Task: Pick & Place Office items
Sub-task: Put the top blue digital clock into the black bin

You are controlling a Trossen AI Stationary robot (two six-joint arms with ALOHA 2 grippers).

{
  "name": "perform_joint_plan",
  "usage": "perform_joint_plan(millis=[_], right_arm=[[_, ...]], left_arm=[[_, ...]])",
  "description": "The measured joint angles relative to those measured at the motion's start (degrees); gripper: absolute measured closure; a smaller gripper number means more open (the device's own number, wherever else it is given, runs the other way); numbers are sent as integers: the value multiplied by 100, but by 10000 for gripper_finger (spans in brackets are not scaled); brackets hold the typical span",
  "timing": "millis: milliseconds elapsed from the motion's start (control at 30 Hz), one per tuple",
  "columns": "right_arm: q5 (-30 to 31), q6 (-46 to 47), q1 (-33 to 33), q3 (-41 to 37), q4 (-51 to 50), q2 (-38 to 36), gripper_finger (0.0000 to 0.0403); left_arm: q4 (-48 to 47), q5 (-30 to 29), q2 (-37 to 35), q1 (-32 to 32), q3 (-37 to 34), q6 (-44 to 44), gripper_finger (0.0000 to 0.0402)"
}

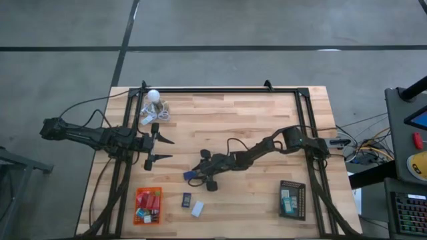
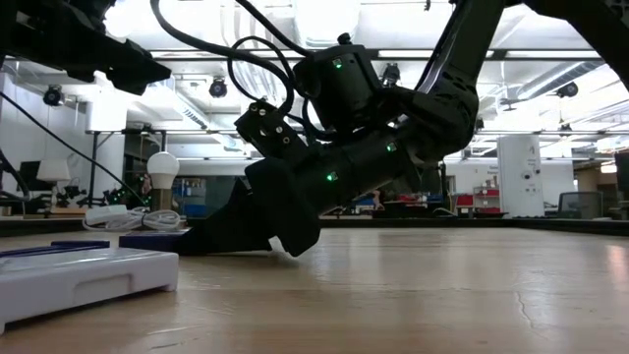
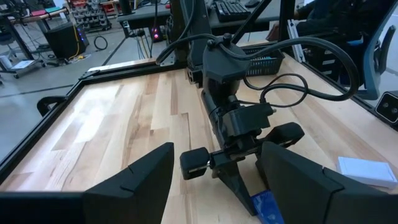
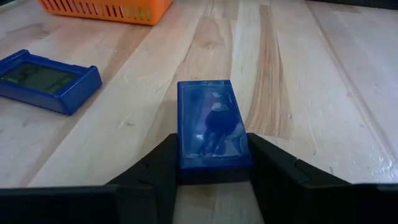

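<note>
Your wooden table [image 1: 253,127] sits on grey concrete floor. On it, your right gripper [image 4: 210,163] lies low at mid-table, fingers [image 4: 152,168] clamped on both sides of a blue box [image 4: 211,121] resting flat on the wood. Just beside it lie a blue calculator [image 4: 45,79] and a white item [image 1: 197,209]. Farther off stands the orange tray [image 1: 148,205]. Your left gripper [image 1: 164,149] hovers apart near the table's left edge, fingers spread.

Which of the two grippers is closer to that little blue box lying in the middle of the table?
The right. The right gripper has its fingers on either side of the blue box, touching it. The left gripper hangs open, well off toward the table's left edge.
</note>
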Motion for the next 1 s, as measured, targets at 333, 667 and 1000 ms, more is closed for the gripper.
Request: perform_joint_plan(millis=[333,667,1000], right_arm=[[0,0,0,-2,17,-3,241],[62,329,-2,-51,-834,-839,241],[604,1133,88,-59,-3415,-2410,242]], left_arm=[[0,0,0,0,0,0,154],[0,0,0,0,0,0,154],[0,0,12,-1,1,-1,154]])
